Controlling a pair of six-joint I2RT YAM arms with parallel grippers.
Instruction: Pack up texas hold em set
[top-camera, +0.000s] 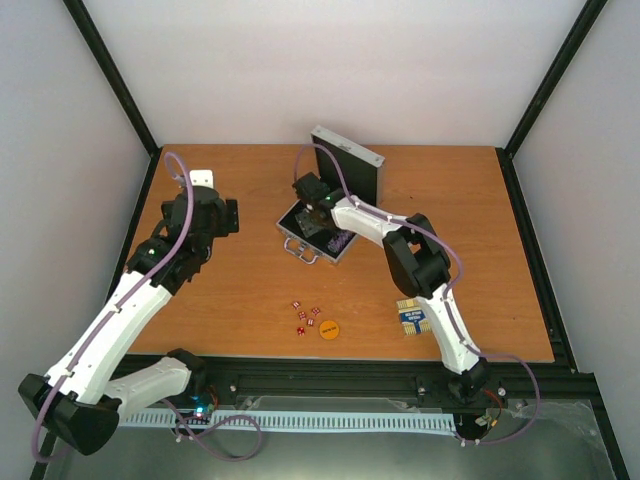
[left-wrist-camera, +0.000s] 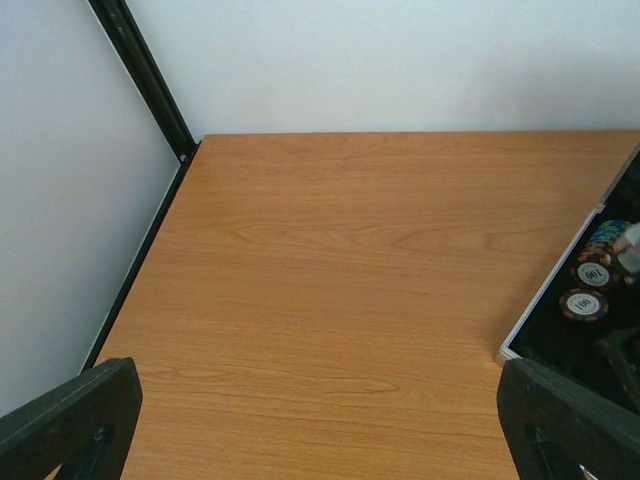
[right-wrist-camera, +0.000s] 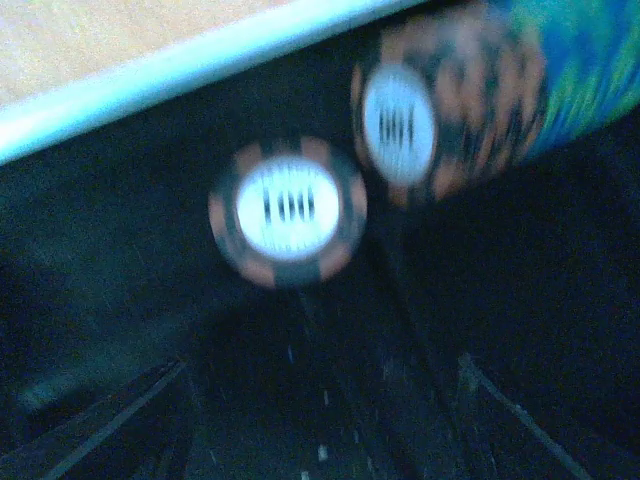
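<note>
Silver aluminium case (top-camera: 347, 152) stands open with its lid upright. The right gripper (top-camera: 318, 212) is reaching down into its black-lined tray, right over the poker chips (right-wrist-camera: 288, 210). Its jaws are parted and closing, but whether they are holding anything I cannot tell: from above the arm hides them, and the wrist picture is blurred.

The left gripper (left-wrist-camera: 320, 425) hovers left of the case, spread wide and empty, facing bare wood.

What is not yet packed lies on the near side of the case, towards the arm bases. The red dice (top-camera: 305, 315) are scattered there with the orange disc (top-camera: 329, 328) just beside them. The card deck (top-camera: 413, 316) is further right, close under the right arm's forearm. My judgement is that the right gripper stays in the case next, working on the chips, and the right arm is the nearer one to the deck.

The right wrist view shows one chip marked 100 lying flat, apart from a row on edge. The left wrist view catches those chips (left-wrist-camera: 585, 290) just inside the case's left rim. The top view alone shows the loose pieces.
</note>
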